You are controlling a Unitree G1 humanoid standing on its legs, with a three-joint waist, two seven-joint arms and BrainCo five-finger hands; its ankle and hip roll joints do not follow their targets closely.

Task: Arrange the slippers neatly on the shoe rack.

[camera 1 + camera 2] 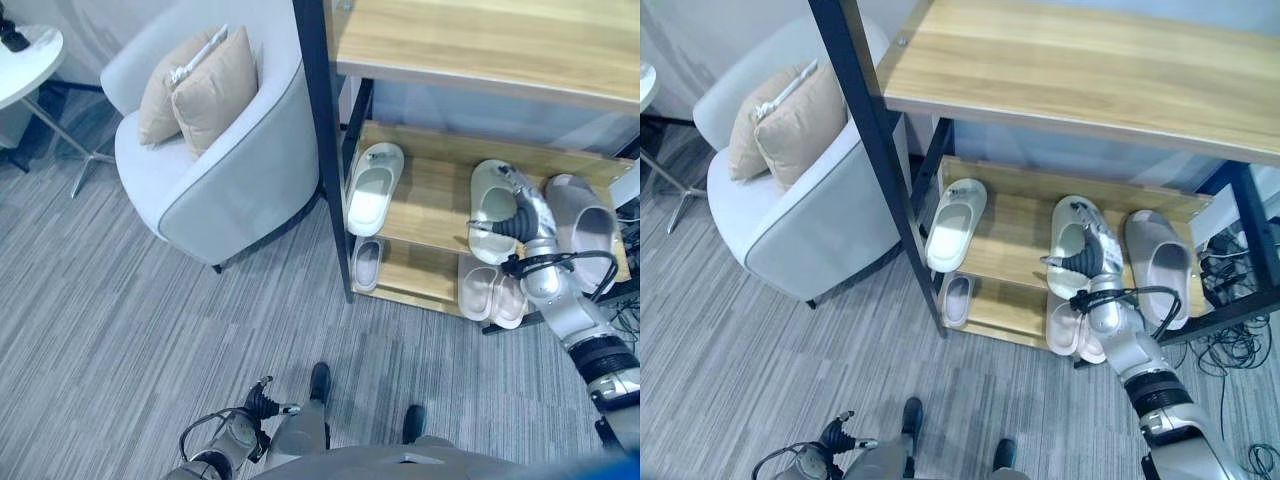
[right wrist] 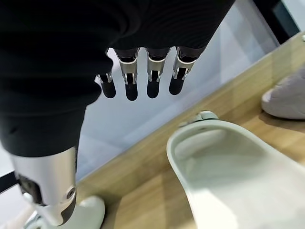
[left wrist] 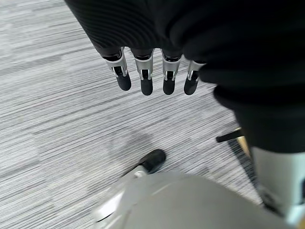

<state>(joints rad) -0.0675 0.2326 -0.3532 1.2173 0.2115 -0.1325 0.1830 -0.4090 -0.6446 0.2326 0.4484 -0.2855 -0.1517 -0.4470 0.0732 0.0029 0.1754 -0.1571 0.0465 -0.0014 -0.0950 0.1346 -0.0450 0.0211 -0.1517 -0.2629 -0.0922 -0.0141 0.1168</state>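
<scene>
On the rack's middle shelf point(image 1: 435, 205) lie three slippers. A pale one point(image 1: 373, 187) is at the left, hanging over the front edge. A second pale one point(image 1: 490, 215) lies in the middle, and a grey one point(image 1: 585, 222) is on the right. My right hand point(image 1: 518, 208) hovers over the middle slipper point(image 2: 224, 167) with straight fingers point(image 2: 153, 78) and holds nothing. The lower shelf carries a small pale slipper point(image 1: 367, 262) and a pink pair point(image 1: 492, 292). Down by my side, my left hand point(image 1: 262, 402) hangs over the carpet with its fingers point(image 3: 146, 76) straight and nothing in it.
A black upright post point(image 1: 322, 150) bounds the rack's left side, under the wide top shelf point(image 1: 490, 40). A grey armchair point(image 1: 235, 190) with two tan cushions point(image 1: 205, 90) stands just left of it. A small round table point(image 1: 25, 60) is at the far left. Cables point(image 1: 1230, 345) lie right of the rack.
</scene>
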